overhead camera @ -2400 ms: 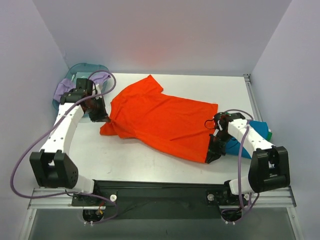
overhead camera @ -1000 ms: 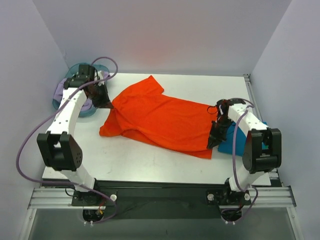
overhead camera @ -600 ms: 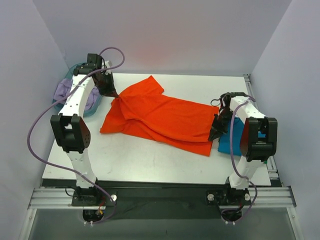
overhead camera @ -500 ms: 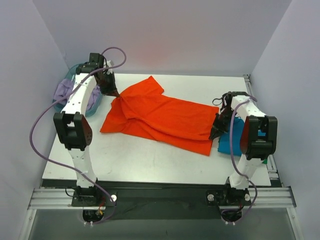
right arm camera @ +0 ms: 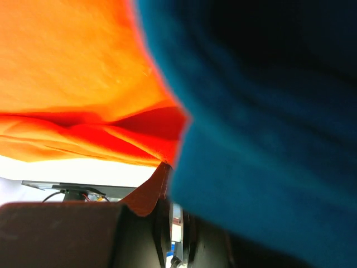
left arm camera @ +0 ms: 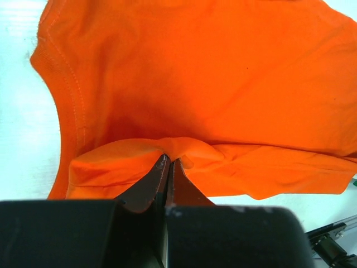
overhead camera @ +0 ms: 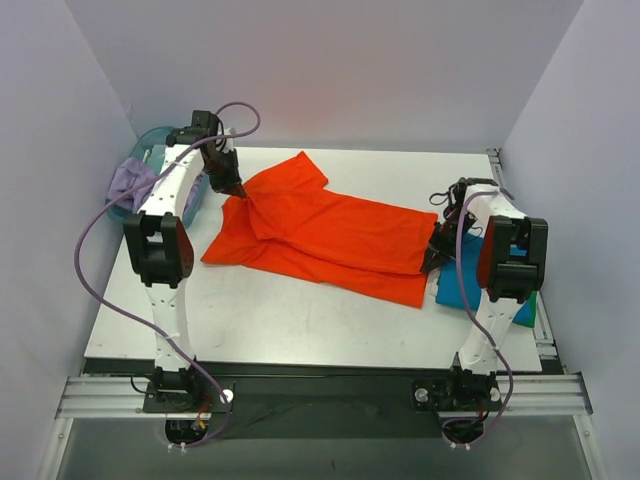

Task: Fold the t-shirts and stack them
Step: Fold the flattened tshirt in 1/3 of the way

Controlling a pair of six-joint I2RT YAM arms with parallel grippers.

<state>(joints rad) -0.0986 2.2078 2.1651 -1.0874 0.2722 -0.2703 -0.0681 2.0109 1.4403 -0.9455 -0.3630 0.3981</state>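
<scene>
Orange cloth has been drawn in over the last couple of seconds. The orange t-shirt (overhead camera: 330, 232) lay broad on the white table (overhead camera: 300, 325) then. Now its near edge is pulled up and back from the table's front, leaving a narrower band with a doubled layer along it. Both grippers have come down and moved farther back.

The right gripper (overhead camera: 432, 262) is clenched on the hem corner, right against the folded teal-blue t-shirt (overhead camera: 468, 288) at the table's right side. Farther back, the left gripper (overhead camera: 237, 191) is pinched tight on a bunched fold at the sleeve end.

The orange t-shirt lies mid-table, with its long axis running from far left to near right. Its sleeves are to the left and its hem to the right, and one sleeve points away toward the back.

In the far left corner a translucent teal basin (overhead camera: 152, 138) holds a crumpled lilac cloth (overhead camera: 130, 180).
</scene>
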